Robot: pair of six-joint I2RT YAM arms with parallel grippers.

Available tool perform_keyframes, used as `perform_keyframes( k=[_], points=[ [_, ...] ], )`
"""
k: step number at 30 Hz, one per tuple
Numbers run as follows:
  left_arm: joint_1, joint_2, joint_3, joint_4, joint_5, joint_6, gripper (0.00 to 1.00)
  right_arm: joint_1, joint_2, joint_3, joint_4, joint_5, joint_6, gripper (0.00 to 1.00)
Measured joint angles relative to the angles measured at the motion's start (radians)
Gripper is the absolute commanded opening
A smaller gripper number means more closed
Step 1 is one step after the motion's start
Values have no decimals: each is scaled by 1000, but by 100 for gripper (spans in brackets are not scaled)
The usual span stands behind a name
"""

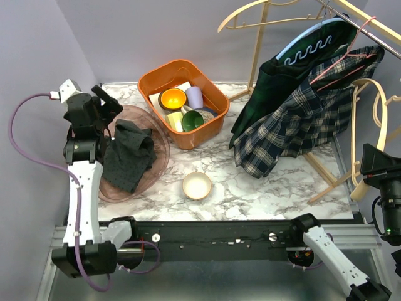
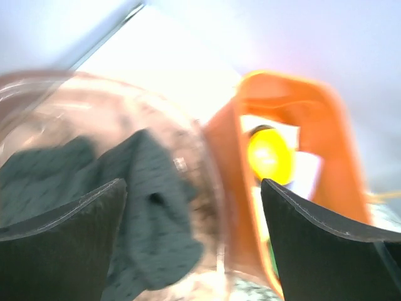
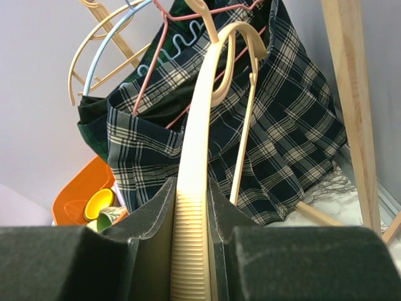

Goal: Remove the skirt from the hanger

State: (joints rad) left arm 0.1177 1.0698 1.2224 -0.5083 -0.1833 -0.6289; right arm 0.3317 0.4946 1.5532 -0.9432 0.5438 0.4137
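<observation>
A dark grey skirt point(image 1: 128, 153) lies crumpled in a clear pinkish bowl point(image 1: 161, 164) at the left. My left gripper point(image 1: 105, 101) hovers well above and behind it, open, with nothing between its fingers. In the blurred left wrist view the grey skirt point(image 2: 150, 207) sits below the open gripper point(image 2: 193, 182). At the right edge my right gripper point(image 1: 378, 165) is shut on a bare cream hanger point(image 1: 355, 138). The right wrist view shows the hanger's ribbed arm point(image 3: 200, 113) pinched in the gripper point(image 3: 192, 188).
An orange bin point(image 1: 150, 84) with cups and bowls stands behind the pinkish bowl. A small cream bowl point(image 1: 197, 185) sits on the marble top. A wooden rack point(image 1: 258, 44) at the back right carries a plaid skirt point(image 1: 301, 125), a dark green garment and several hangers.
</observation>
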Motion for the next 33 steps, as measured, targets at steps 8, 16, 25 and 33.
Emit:
perform_keyframes(
  k=[8,16,25,33],
  points=[
    [0,35,-137,223,210,-23,56,0,12,-24,12,0,0,1],
    [26,254,-310,229,180,-117,43,0,11,-26,16,8,-5,1],
    [46,288,-323,137,114,-217,79,0,11,-26,16,19,-10,1],
    [8,109,-39,117,295,-106,99,0,52,1,42,75,-51,1]
  ],
)
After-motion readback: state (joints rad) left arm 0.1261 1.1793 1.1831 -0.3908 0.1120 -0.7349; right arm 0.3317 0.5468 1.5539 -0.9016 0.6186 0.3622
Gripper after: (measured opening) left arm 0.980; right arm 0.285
